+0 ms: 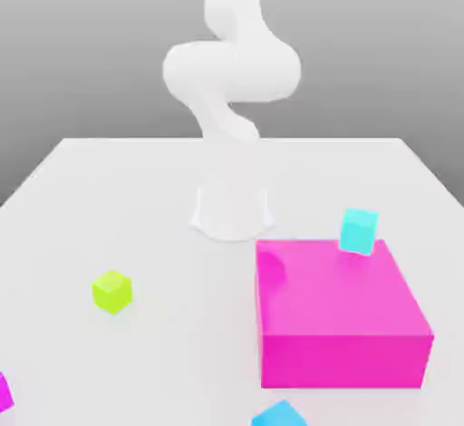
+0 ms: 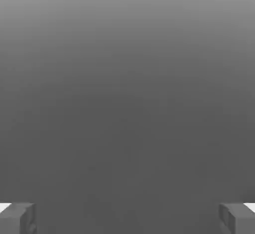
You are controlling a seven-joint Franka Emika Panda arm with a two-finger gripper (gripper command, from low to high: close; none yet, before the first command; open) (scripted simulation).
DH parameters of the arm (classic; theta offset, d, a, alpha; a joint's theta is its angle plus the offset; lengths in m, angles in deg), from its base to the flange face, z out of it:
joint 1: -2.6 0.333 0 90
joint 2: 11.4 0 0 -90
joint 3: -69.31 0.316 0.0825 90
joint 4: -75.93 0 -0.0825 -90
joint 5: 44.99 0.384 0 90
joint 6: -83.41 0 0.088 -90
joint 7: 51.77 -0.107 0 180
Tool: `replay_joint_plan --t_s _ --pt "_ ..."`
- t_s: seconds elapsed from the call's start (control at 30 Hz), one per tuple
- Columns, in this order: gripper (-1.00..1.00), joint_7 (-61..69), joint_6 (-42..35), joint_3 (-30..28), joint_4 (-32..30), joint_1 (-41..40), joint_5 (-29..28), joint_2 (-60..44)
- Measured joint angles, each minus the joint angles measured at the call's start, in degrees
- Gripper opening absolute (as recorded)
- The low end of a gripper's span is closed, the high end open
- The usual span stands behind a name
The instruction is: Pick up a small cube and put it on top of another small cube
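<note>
The small magenta-pink cube (image 1: 4, 392) lies at the near edge of the white table, at the exterior view's far left, cut off by the frame. The small lime cube (image 1: 111, 291) rests on the table a little farther in, to the right of it. The white arm (image 1: 231, 71) rises from its base at the table's middle and bends upward. In the hand view my gripper (image 2: 127, 218) is open, its two grey fingertips (image 2: 18, 218) standing far apart with nothing between them, facing plain grey background.
A large magenta block (image 1: 340, 311) sits at the exterior view's right front. One small cyan cube (image 1: 359, 231) stands by its far edge and another cyan cube (image 1: 279, 414) lies at the near edge. The white table (image 1: 136, 198) spreads around the base.
</note>
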Motion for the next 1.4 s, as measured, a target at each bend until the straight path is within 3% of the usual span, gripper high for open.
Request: replay_joint_plan --t_s 0.6,1.03,1.17,1.2,1.4 --pt "0.0 1.8 8.1 -12.4 4.4 -6.5 8.3 -37.7" --pt "0.0 2.7 14.0 -16.0 7.5 -15.5 13.6 -64.6" --pt "0.0 4.7 19.4 -13.4 9.3 -18.3 16.8 -72.9" --pt "-1.0 5.2 20.3 -12.9 9.6 -18.6 17.5 -74.3" --pt "-1.0 5.4 20.8 -12.6 9.8 -18.9 17.9 -75.0"
